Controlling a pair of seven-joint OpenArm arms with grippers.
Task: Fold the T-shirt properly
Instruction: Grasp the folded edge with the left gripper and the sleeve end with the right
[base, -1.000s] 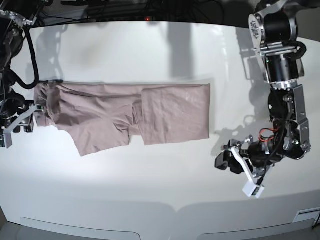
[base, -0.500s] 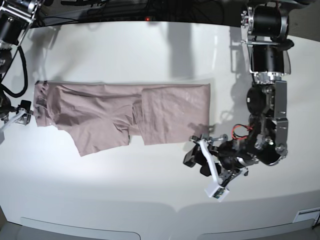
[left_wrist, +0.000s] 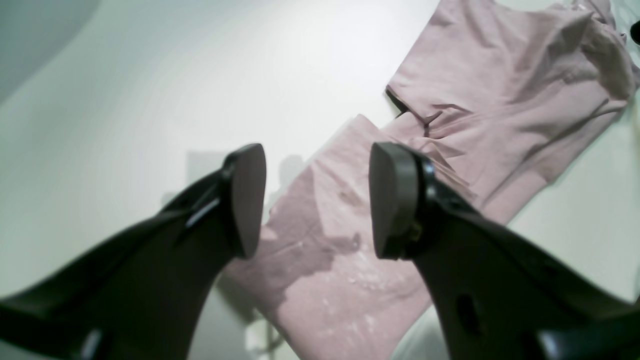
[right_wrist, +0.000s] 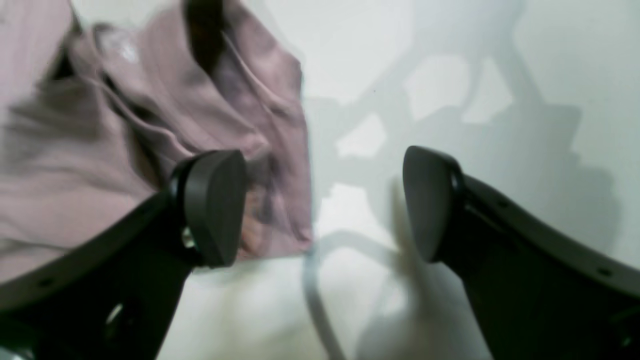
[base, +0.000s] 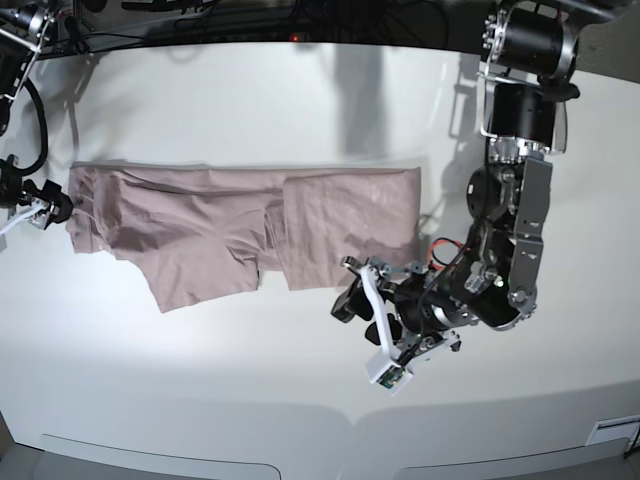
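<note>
Base view, pink T-shirt (base: 240, 230) lying flat, partly folded, wrinkled

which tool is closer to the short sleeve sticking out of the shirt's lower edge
Left. The left tool hangs open just off the T-shirt's lower right corner; the right tool sits open past the far end, farther from the sleeve.

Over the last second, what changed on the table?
The left tool swept in toward the T-shirt's near corner, jaws open. The right tool came down toward the shirt's far end, opening. The shirt kept its shape and place.
</note>
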